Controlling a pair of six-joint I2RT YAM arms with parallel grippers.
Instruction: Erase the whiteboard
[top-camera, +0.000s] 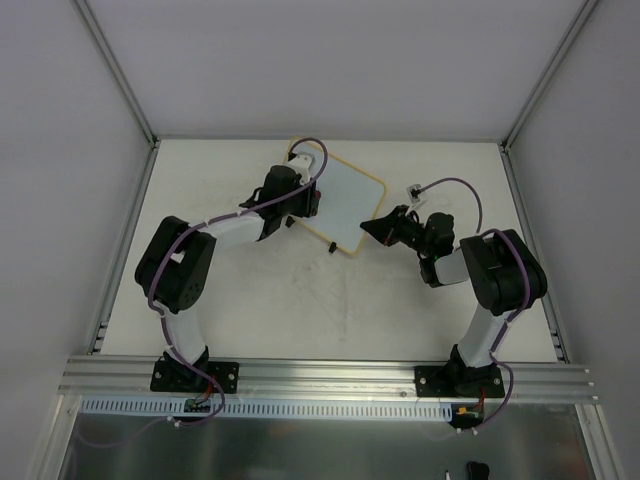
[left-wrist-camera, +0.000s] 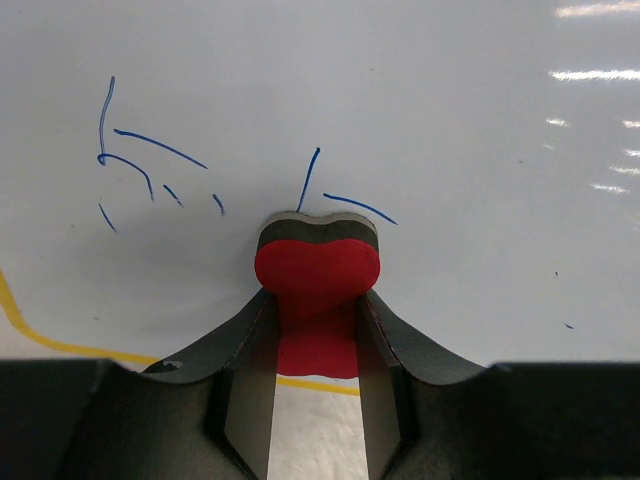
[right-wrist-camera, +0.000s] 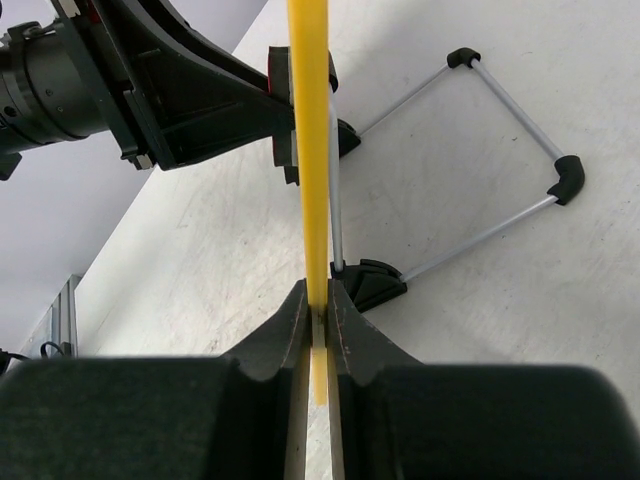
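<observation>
Top view: the small white rectangular whiteboard (top-camera: 350, 205) with a yellow-tan frame sits at the far middle of the white table (top-camera: 300, 310), between both arms.

Left wrist view alone shows its face: scattered thin blue pen strokes (left-wrist-camera: 150, 165). The left gripper (left-wrist-camera: 317, 300) is clamped on a red-and-black foam eraser block (left-wrist-camera: 316, 265), whose tip is against the board.

Right wrist view alone: the right gripper (right-wrist-camera: 318, 300) pinches the yellow frame edge. A silver wire stand (right-wrist-camera: 505, 110) with black corner feet lies behind.

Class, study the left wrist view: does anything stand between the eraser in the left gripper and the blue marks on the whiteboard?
Nothing visible does. The left gripper holds the red-black eraser against the whiteboard, and only bare white surface separates it from the blue marks nearby.
</observation>
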